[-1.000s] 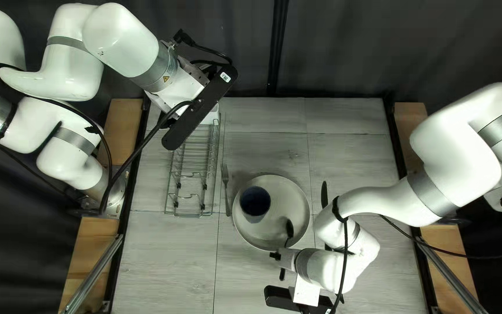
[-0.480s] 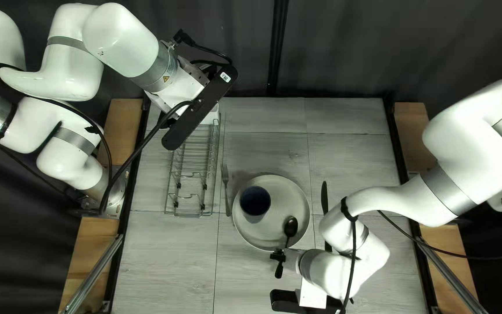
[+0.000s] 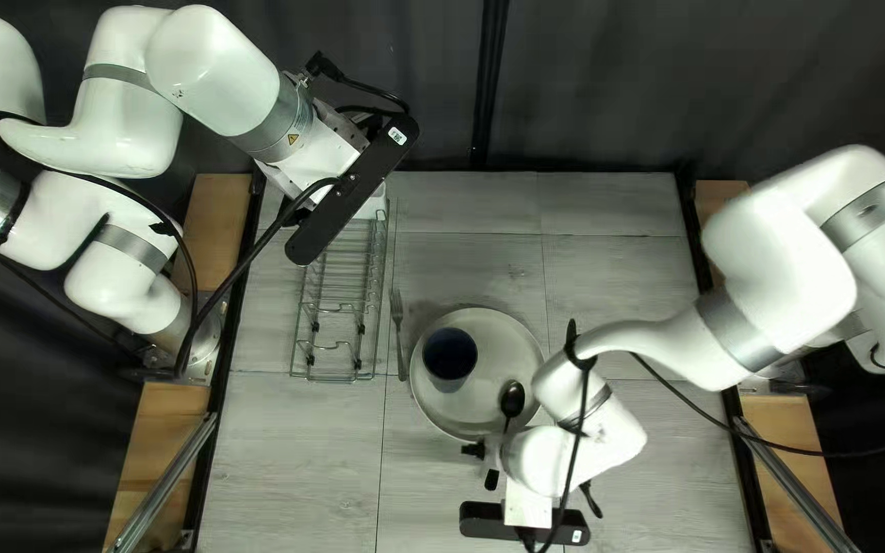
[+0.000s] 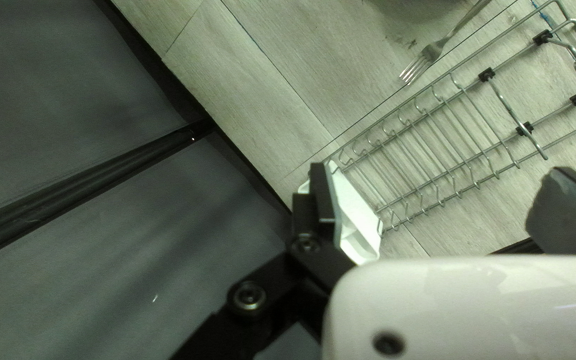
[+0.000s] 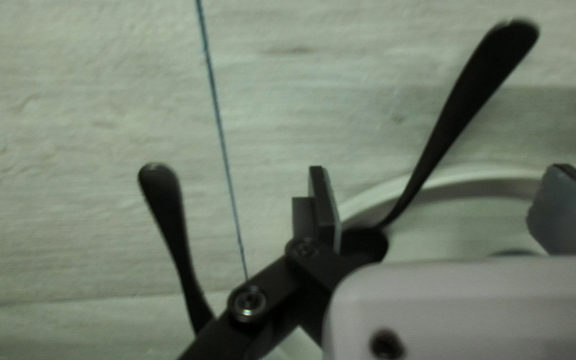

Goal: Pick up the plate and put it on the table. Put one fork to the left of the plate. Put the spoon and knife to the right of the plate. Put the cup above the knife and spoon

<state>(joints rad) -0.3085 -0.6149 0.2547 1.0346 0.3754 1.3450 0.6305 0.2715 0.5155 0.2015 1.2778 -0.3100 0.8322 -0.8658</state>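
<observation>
In the top left view my left gripper [image 3: 352, 195], fingertips hidden, is over the rack's far end; in the left wrist view the left gripper [image 4: 445, 207] is open. My right gripper [image 3: 479, 451] is at the plate's near edge; in the right wrist view the right gripper [image 5: 438, 208] is open above the black spoon [image 5: 458, 100]. The spoon's bowl [image 3: 511, 397] is over the plate [image 3: 478, 420], its handle past the rim. The dark blue cup [image 3: 450, 353] stands on the plate. A fork [image 3: 399, 343] lies left of it, a knife [image 3: 572, 333] right, partly hidden.
A wire rack [image 3: 340, 307] stands left of the fork, a white holder [image 4: 355, 230] at its end. Another black handle [image 5: 171, 213] lies outside my right gripper's finger. The right arm and its hanging cable cross the area right of the plate.
My right arm shifted slightly right, then back left while its gripper stayed at the plate's near edge. The spoon's bowl stayed in view. The left arm stayed still.
</observation>
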